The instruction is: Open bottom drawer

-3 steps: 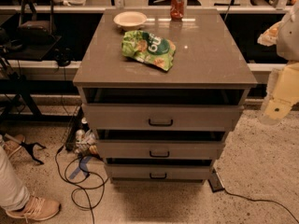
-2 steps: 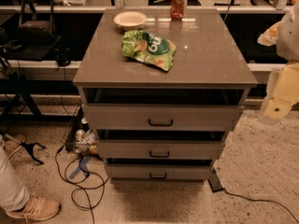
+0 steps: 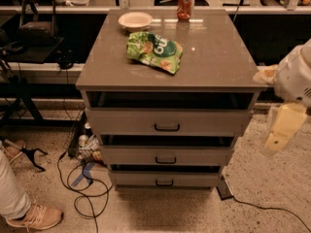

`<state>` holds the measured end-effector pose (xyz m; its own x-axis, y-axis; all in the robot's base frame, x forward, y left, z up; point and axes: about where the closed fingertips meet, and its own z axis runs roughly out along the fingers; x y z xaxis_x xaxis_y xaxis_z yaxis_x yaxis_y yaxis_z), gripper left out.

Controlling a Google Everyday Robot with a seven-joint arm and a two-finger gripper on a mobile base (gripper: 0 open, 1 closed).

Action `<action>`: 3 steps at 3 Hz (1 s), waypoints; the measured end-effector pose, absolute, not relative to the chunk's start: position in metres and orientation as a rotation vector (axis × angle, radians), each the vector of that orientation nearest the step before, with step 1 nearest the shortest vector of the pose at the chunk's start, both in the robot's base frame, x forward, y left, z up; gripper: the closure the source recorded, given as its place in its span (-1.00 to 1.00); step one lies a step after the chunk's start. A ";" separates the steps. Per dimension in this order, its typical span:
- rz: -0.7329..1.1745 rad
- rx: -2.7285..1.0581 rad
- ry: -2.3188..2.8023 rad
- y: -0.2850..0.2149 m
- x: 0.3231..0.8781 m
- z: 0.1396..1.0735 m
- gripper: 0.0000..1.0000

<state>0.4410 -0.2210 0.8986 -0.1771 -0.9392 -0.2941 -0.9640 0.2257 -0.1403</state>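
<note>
A grey cabinet (image 3: 204, 67) stands in the middle with three drawers. The bottom drawer (image 3: 165, 178) has the narrowest front and a small black loop handle (image 3: 164, 182); its front sits about flush with the drawers above. The middle drawer (image 3: 165, 155) and top drawer (image 3: 167, 122) also have black handles. My arm (image 3: 296, 76), white and cream, hangs at the right edge of the view, beside the cabinet's right side. My gripper (image 3: 274, 142) is the cream piece at its lower end, level with the upper drawers and apart from them.
On the cabinet top lie a green snack bag (image 3: 154, 50), a cream bowl (image 3: 135, 20) and a red can (image 3: 184, 5). Cables and a blue object (image 3: 85, 176) lie on the floor at left. A person's shoe (image 3: 36, 216) is at bottom left. A black cable (image 3: 262, 208) runs right.
</note>
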 end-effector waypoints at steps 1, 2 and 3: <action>0.290 -1.842 2.143 -0.219 0.444 0.812 -1.00; 0.437 -1.887 2.145 -0.207 0.438 0.732 -1.00; 0.477 -1.891 2.158 -0.206 0.434 0.714 -1.00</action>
<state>0.4336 -0.2060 0.7144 -0.1391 -0.9139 -0.3814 -0.9895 0.1129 0.0903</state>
